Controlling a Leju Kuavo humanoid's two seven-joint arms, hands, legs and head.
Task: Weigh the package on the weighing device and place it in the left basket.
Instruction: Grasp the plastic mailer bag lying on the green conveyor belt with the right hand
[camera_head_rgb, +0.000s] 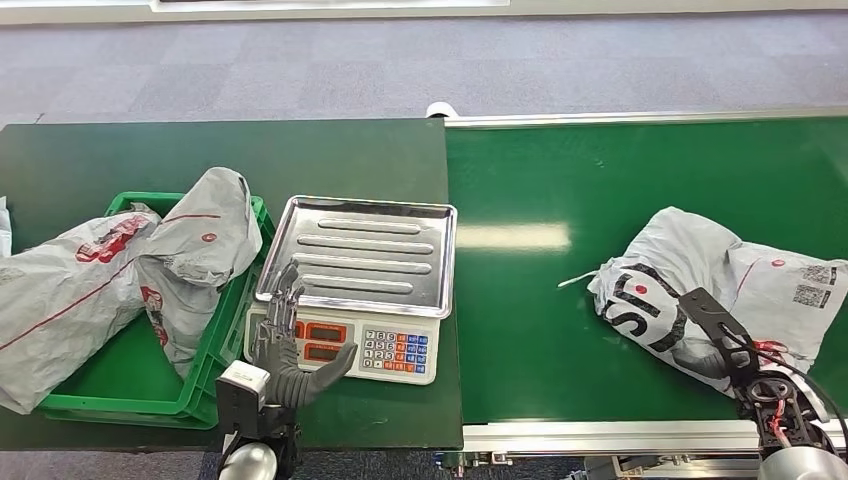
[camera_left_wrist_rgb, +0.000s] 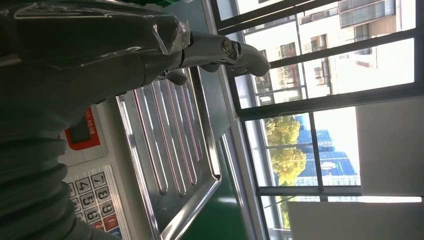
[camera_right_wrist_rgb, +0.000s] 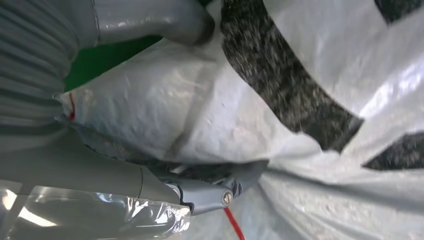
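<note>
Now, starting at the left: the green basket (camera_head_rgb: 130, 395) already carries two grey mailer bags (camera_head_rgb: 120, 270) slumped over its rim, and just beside it sits the weighing scale (camera_head_rgb: 345, 345) with its steel tray (camera_head_rgb: 365, 255) bare. The left hand (camera_head_rgb: 290, 345) hovers at the scale's near-left corner, fingers apart and holding nothing, thumb out over the keypad (camera_head_rgb: 395, 350). Across on the green conveyor belt (camera_head_rgb: 560, 200) lies the package (camera_head_rgb: 710, 275), a grey-white courier bag with bold black lettering, its long axis running roughly along the belt, left to right. The right hand (camera_head_rgb: 725, 340) is right on its near edge; the right wrist view shows the thumb (camera_right_wrist_rgb: 150, 20) pressing one side of the bag and a finger (camera_right_wrist_rgb: 210, 192) tucked under the other, so I'd say it's pinching a fold, though how firmly is hard to tell. The scale lies well to the left of the package, so the right arm is the nearer one and the carry goes leftward.
</note>
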